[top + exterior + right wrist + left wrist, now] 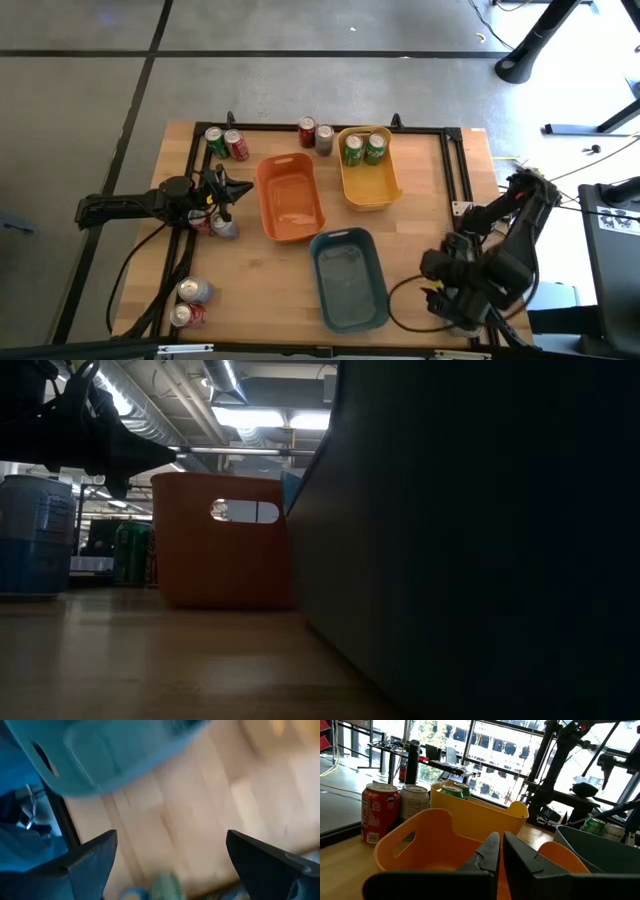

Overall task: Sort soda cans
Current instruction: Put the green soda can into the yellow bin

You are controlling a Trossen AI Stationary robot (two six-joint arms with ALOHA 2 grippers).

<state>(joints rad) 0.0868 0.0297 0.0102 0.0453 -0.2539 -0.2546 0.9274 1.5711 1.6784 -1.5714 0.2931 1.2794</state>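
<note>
The left gripper (232,188) hangs pinched together, holding nothing, just above two soda cans (215,225), the orange bin (290,200) right beside it. It should spread before dropping. The right gripper (170,855) moves spread wide near the blue-grey bin (348,278).

grey floor (300,30) with dark seams; large windows (490,750); ceiling strip lights (270,418).

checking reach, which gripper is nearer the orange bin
Left. The left gripper, fingers shut, hangs just beside the orange bin on its left side. The right gripper, fingers open, is far off beyond the blue-grey bin.
</note>
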